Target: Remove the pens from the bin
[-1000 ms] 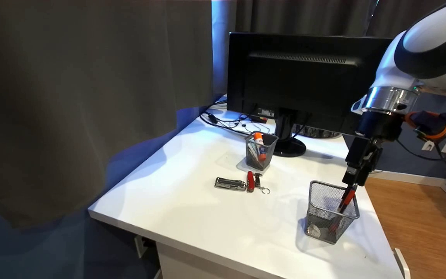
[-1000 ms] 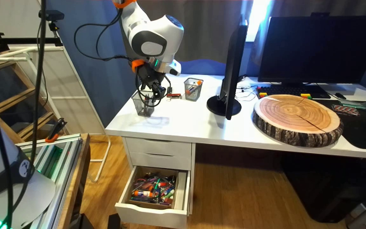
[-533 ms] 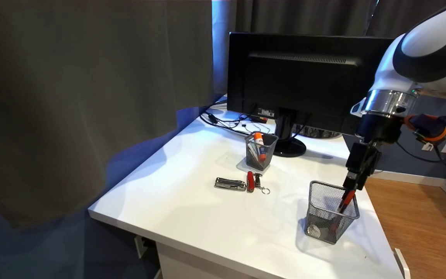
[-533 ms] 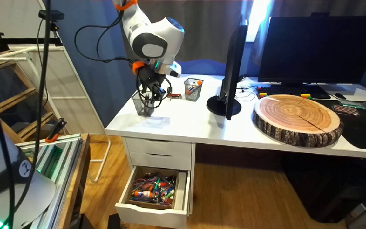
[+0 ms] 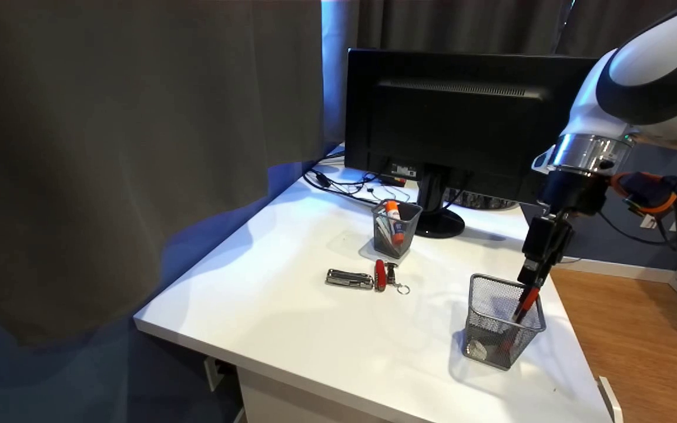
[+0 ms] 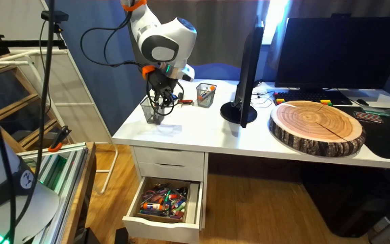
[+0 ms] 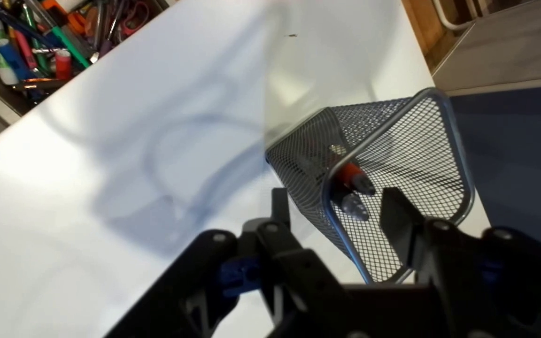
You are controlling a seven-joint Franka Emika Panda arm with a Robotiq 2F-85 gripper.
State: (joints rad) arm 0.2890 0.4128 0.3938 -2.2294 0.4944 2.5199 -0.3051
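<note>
Pens (image 7: 348, 173) lean inside the mesh bin (image 5: 494, 326), which stands close to an edge of the white desk (image 5: 315, 329); a broad stretch of its top lies between bin and red tool (image 5: 380, 276). The gripper (image 7: 335, 197) is partly open and closing over the rim, holding nothing, though whether it brushes a pen is hard to tell.

Blue wall (image 6: 117, 98), dark curtains (image 6: 218, 34) (bright light (image 6: 275, 20) between them), wood-toned floor (image 6: 256, 203), white desk (image 6: 198, 130).
</note>
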